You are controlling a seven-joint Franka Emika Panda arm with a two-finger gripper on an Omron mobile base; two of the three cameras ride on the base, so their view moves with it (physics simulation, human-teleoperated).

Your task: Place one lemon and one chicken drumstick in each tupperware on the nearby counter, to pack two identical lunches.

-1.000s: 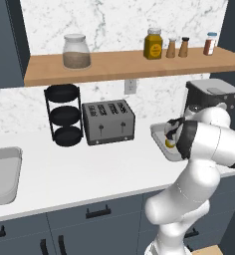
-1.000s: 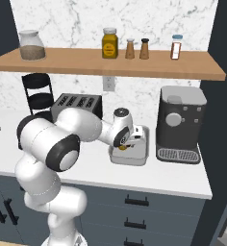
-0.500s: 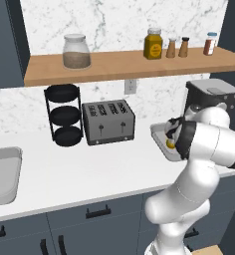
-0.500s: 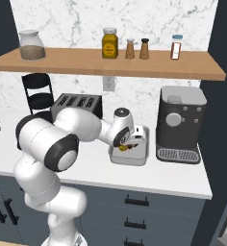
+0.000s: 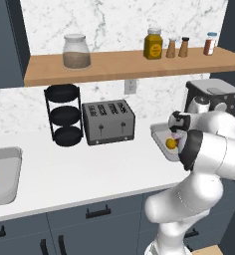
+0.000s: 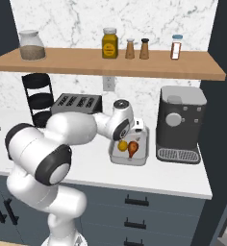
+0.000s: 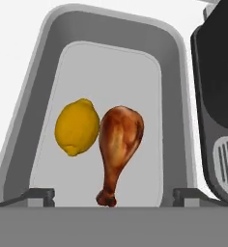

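So in the hand view the lemon [image 7: 77,127] sits left, touching the chicken drumstick [image 7: 118,148] on its right, both inside the tupperware [image 7: 171,116] on the counter [image 6: 182,174]. Gripper [image 7: 113,195] hovers straight above, jaws spread wide, holding nothing. Drumstick's bone end points toward the fingertips.

A grey tupperware [image 7: 48,58] with rounded corners sits on the white counter [image 7: 9,43]. Inside it a yellow lemon [image 7: 77,127] lies on the pale floor, touching a browned chicken drumstick [image 7: 119,144] just to its right. The drumstick's thick end points up the picture and its bony end down. The two dark fingertips [image 7: 37,195] stand wide apart at the bottom, with the drumstick's bone end between them. A dark coffee machine [image 7: 217,87] stands just beside the container's right wall.
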